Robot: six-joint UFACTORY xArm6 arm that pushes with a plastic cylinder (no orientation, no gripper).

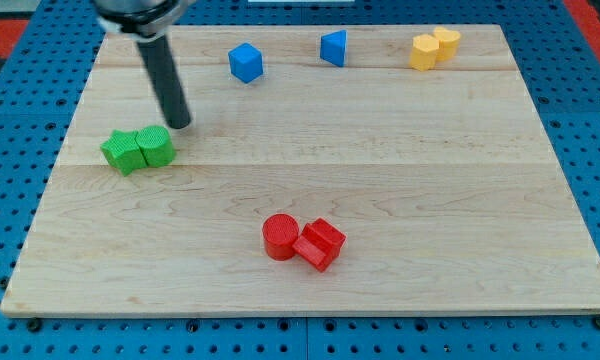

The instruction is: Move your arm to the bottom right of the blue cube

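The blue cube (245, 62) sits near the view's top, left of centre. A second blue block (333, 48), wedge-like, lies to its right. My tip (180, 124) rests on the board below and to the left of the blue cube, well apart from it. The tip is just above and right of two green blocks, a star-like one (123, 151) and a cylinder (156, 146), which touch each other.
Two yellow blocks (434, 47) sit together at the view's top right. A red cylinder (279, 237) and a red block (321, 243) touch at the bottom centre. The wooden board (480, 200) lies on a blue perforated table.
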